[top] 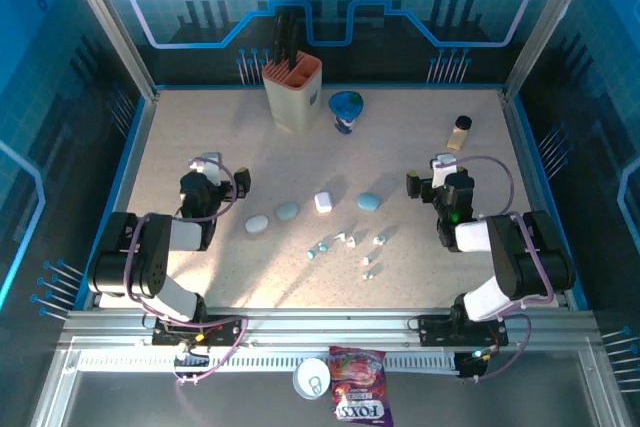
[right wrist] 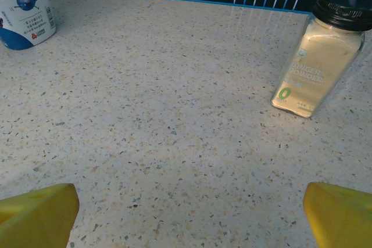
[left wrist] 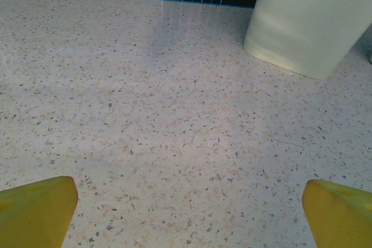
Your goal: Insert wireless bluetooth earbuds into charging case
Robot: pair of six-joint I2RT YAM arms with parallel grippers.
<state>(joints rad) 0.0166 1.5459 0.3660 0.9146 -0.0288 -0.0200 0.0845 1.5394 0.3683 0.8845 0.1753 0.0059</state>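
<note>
Several tiny earbuds lie scattered on the speckled table in the top view: a white and teal pair [top: 320, 247], two [top: 345, 238], one [top: 380, 240] and two more [top: 367, 267]. Behind them lie closed pebble-shaped charging cases: two pale teal [top: 257, 224] [top: 287, 211], a white one [top: 323, 202] and a blue one [top: 369, 201]. My left gripper [top: 207, 163] [left wrist: 189, 201] stands open to the left of the cases, over bare table. On their right, my right gripper [top: 443, 165] [right wrist: 189, 204] is open too, nothing between its yellow fingertips [right wrist: 40, 210].
A beige holder [top: 293, 92] [left wrist: 308, 21] with black utensils stands at the back. Next to it is a blue and white cup [top: 346, 110] [right wrist: 23, 7]. A spice jar [top: 459, 133] [right wrist: 317, 56] stands back right. A snack packet [top: 360, 397] lies beyond the front rail.
</note>
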